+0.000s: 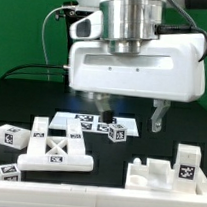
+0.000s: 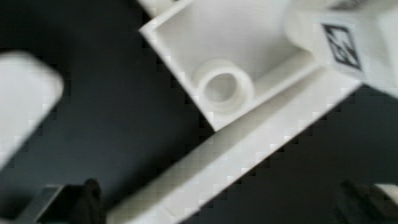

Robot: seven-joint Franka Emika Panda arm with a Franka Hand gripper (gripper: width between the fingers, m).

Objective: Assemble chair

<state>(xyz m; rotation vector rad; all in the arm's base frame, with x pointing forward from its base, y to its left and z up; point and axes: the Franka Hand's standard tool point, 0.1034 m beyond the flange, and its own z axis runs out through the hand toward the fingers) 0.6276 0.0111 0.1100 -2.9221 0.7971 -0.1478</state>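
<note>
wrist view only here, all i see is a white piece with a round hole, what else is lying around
Observer: A cross-braced panel lies flat toward the exterior view's left.
Operator: anything on the other side
Observer: Two chunky white pieces sit at the exterior view's right: a notched block and beside it a tagged block.
Operator: and the claw, is it gripping something
Observer: No. The claw hangs open and empty, touching no part.
</note>
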